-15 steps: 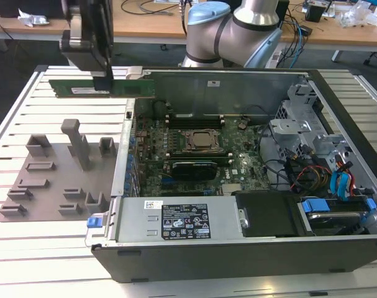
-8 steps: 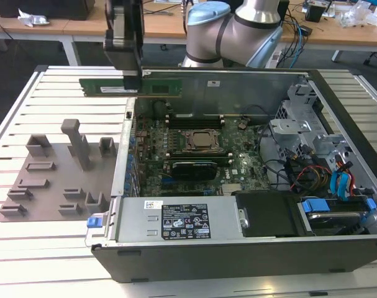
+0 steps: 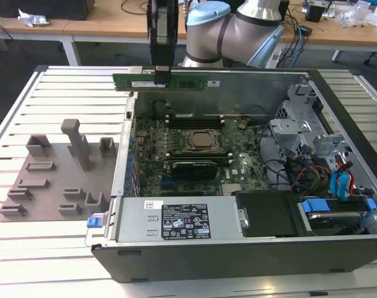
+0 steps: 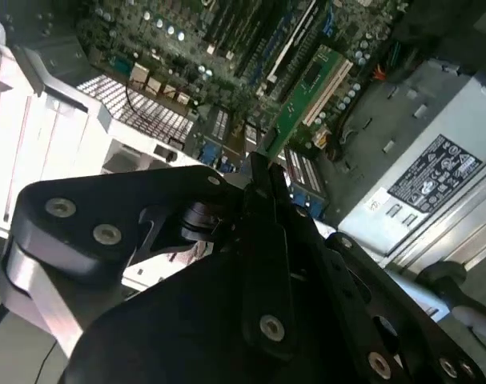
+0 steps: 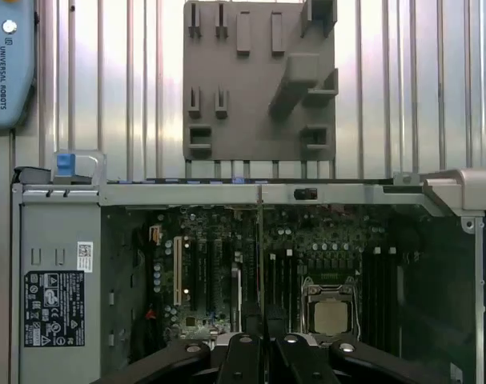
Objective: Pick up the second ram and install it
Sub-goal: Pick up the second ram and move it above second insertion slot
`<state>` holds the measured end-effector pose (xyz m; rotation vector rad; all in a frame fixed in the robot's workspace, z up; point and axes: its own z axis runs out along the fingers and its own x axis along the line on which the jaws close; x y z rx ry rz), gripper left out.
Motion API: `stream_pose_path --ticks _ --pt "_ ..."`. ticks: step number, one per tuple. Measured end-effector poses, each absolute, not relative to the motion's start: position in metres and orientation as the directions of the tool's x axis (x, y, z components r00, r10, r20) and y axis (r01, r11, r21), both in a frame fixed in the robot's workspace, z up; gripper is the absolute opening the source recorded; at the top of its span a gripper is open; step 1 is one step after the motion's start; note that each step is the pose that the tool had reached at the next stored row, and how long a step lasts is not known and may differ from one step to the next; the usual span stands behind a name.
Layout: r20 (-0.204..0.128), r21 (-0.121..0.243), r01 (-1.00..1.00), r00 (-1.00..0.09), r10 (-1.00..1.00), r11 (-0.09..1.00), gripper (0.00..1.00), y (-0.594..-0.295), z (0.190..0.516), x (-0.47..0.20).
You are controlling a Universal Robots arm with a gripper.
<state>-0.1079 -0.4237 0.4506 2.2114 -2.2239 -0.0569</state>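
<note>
The pincer (image 3: 161, 76) is pinching the second ram (image 3: 191, 82) near the middle of its upper edge, fingers pressed together on the two flat faces. The stick is hanging directly below the fingertips. It is standing on its long edge, level, with about as much green board reaching out to one side of the pincer as to the other.

Pincer and stick are hovering over the open computer case (image 3: 337, 248), above its left edge in the exterior view and well clear of the motherboard (image 3: 238, 171). The memory slots (image 3: 194, 116) beside the CPU socket (image 3: 202, 140) are lying below the pincer and somewhat to the right of it, further into the case.

The relation that matters is the long axis. In the exterior view the stick is running parallel to the slots, so, as a judgement, it needs no turning about the vertical. What separates it from the slots is height and a short offset along their length.

In the first wrist view the second ram (image 5: 260, 240) is showing edge-on as a thin line ahead of the pincer (image 5: 264, 340), lining up with the slot rows (image 5: 287, 276) next to the socket. The grey tray (image 3: 58, 180) is lying off to the side, outside the case.
</note>
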Motion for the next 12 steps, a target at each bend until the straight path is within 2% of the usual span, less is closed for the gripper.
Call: stream_pose_path --ticks 2,12 --pt "-0.022 0.035 -0.999 -0.006 -1.000 0.005 0.13 -0.412 0.440 -0.083" --pt "-0.021 0.042 -0.999 -0.006 -1.000 0.005 0.13 -0.405 0.412 -0.042"
